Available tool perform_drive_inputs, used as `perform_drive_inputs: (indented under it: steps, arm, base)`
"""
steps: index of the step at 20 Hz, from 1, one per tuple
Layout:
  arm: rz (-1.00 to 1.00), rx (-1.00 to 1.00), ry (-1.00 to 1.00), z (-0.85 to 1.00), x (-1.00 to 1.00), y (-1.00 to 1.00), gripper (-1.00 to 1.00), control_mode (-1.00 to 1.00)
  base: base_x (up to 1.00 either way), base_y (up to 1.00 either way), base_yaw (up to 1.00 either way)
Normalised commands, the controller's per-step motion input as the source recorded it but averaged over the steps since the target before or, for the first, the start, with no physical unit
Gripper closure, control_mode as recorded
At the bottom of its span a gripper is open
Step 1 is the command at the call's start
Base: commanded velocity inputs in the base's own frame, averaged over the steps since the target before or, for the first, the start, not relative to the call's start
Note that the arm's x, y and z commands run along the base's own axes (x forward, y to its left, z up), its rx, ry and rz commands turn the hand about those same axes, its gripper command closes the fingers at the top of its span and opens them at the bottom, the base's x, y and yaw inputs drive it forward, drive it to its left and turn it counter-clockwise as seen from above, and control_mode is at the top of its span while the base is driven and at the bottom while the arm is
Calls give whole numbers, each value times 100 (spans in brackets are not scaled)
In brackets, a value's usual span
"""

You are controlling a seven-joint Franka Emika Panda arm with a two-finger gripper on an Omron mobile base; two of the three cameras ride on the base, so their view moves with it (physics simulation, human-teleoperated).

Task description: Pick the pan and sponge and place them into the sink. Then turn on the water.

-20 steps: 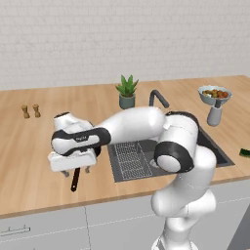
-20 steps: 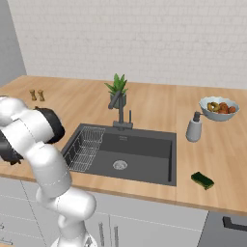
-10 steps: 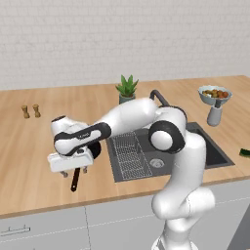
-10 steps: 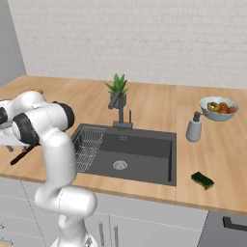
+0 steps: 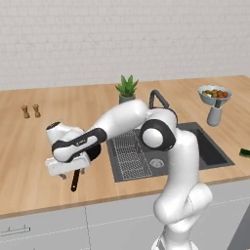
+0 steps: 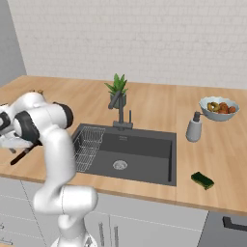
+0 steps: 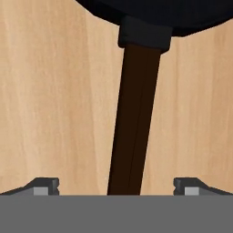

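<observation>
Gripper (image 7: 116, 189) over pan (image 7: 150, 11) handle, fingers (image 7: 43, 185) spread wide, nothing gripped. Handle runs 12-to-6 between them, approx centred. Recommend: descend straight, close square on handle.

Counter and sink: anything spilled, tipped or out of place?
Nothing stands out. The pan lies flat on the counter left of the sink, the sponge flat on its right; fruit bowl and plant upright.
</observation>
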Motion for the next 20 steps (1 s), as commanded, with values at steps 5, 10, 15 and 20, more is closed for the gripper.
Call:
perform_drive_inputs:
  steps: [5,10,15,20]
  arm:
    - [6,0,-19,-33,1,-9,-100,-100]
    - [6,0,-24,-34,0,-26,-100,-100]
    - [1,14,-13,-53,0,-54,-100,-100]
    - [0,27,-5,-76,0,-87,-100,-100]
  base:
    - [0,0,0]
    - [0,0,0]
    - [0,0,0]
    - [0,0,0]
